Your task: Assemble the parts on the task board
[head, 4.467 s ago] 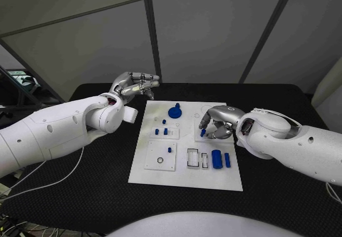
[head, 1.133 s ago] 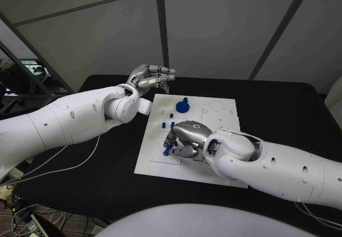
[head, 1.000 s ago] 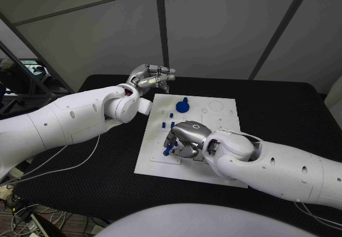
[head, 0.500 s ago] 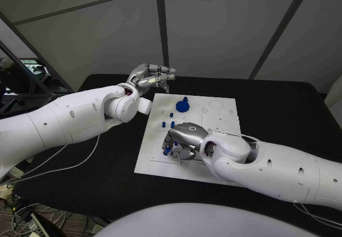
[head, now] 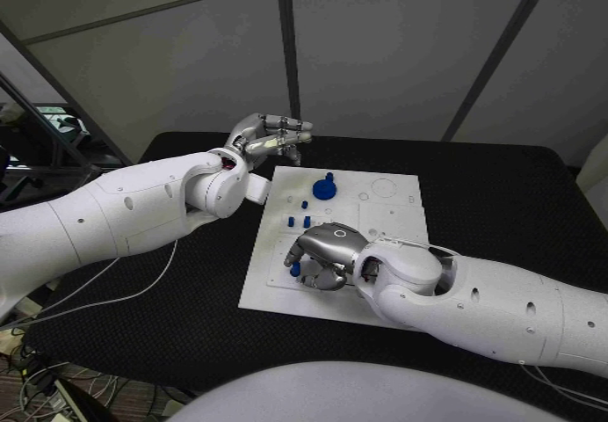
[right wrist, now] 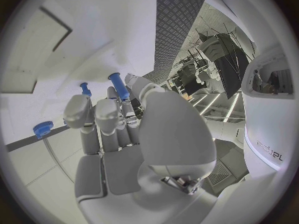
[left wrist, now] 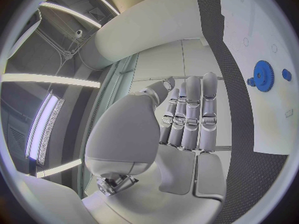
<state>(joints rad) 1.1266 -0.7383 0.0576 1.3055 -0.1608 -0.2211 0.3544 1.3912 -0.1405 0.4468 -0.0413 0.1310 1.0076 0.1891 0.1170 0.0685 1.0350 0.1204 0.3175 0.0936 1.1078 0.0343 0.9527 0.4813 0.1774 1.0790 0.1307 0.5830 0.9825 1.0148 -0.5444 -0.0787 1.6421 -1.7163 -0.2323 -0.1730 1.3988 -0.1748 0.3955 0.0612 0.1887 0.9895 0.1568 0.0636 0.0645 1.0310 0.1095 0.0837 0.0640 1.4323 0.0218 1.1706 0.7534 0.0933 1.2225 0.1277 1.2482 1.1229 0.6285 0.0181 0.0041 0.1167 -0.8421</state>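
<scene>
Two hands, two very different jobs. Your right hand (head: 323, 255) is down over the near-left part of the task board (head: 393, 211), fingers opening over a small blue peg (right wrist: 118, 85); the right wrist view shows that peg standing upright near the thumb and the fingers, its lower end toward the white plate. Standing it upright like that suits pressing it into a socket, which looks to be the step in hand, though you cannot see from here whether the tip has met a hole. A second blue peg (right wrist: 84, 88) stands just beside it on the board. Farther up the board sits the blue gear (head: 326, 188), with a few short blue pegs (head: 304, 220) between it and your hand. Your left hand (head: 269, 138) hovers off the board's far-left corner, fingers straight and close together, holding nothing, probably parked clear of the work.
</scene>
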